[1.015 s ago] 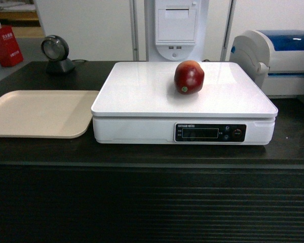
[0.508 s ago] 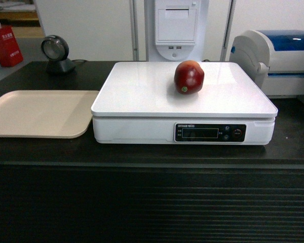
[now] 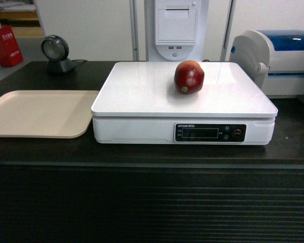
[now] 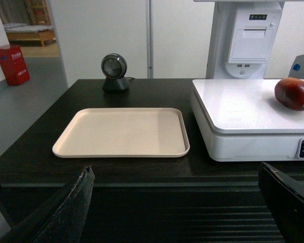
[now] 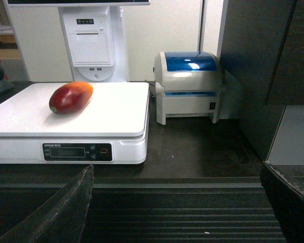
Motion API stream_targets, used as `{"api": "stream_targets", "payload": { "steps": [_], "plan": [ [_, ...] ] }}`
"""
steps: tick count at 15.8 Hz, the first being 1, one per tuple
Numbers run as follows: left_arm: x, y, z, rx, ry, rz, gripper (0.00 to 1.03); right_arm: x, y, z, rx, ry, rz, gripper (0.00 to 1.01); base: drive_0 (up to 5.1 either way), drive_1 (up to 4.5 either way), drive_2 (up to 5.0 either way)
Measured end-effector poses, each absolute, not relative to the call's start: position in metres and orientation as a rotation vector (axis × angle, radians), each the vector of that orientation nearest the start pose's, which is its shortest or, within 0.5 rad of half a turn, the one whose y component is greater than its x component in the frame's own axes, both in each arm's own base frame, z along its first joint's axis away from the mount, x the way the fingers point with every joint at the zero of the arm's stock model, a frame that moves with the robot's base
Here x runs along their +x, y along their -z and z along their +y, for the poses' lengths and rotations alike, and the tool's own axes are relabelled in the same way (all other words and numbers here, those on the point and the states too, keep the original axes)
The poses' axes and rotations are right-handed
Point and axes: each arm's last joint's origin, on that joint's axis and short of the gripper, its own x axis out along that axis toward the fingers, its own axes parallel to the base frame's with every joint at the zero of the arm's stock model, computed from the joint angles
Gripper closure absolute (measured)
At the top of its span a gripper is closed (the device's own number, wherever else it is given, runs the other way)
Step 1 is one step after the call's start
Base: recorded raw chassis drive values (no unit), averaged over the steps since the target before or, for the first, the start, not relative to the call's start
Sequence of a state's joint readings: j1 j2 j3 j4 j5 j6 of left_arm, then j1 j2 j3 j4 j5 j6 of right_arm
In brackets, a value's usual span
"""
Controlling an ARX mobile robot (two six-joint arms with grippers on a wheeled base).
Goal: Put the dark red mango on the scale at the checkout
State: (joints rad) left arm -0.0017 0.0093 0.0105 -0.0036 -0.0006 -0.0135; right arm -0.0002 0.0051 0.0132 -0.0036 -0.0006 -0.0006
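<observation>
Resting on its side, the dark red mango (image 3: 189, 77) lies right of centre on the scale (image 3: 142, 93), mid-frame on the checkout (image 3: 142, 152). Left gripper (image 4: 177, 202) and right gripper (image 5: 177, 202) hang spread wide, empty, at the lower frame edges. Placement looks finished; next calls only for staying clear.

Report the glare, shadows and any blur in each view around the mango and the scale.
Head view: soft ceiling glare streaks the scale; the dark red mango is sharp, with a faint shadow beneath. Left wrist view: the open left gripper fingers are dark and blurred in the foreground. Right wrist view: bright highlights on the printer lid; the open right gripper fingers are blurred too.
</observation>
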Motion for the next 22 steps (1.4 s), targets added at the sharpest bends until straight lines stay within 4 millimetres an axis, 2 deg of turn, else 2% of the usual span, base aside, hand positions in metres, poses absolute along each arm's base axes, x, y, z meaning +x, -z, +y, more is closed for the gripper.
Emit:
{"api": "stream_targets", "payload": {
  "steps": [22],
  "plan": [
    [0.0976,-0.1660,-0.0002,-0.011,0.002,0.002,0.05,0.0972,-0.1673,0.0000,-0.001,0.000,-0.005,0.03,0.0,0.00,0.0]
  ]
}}
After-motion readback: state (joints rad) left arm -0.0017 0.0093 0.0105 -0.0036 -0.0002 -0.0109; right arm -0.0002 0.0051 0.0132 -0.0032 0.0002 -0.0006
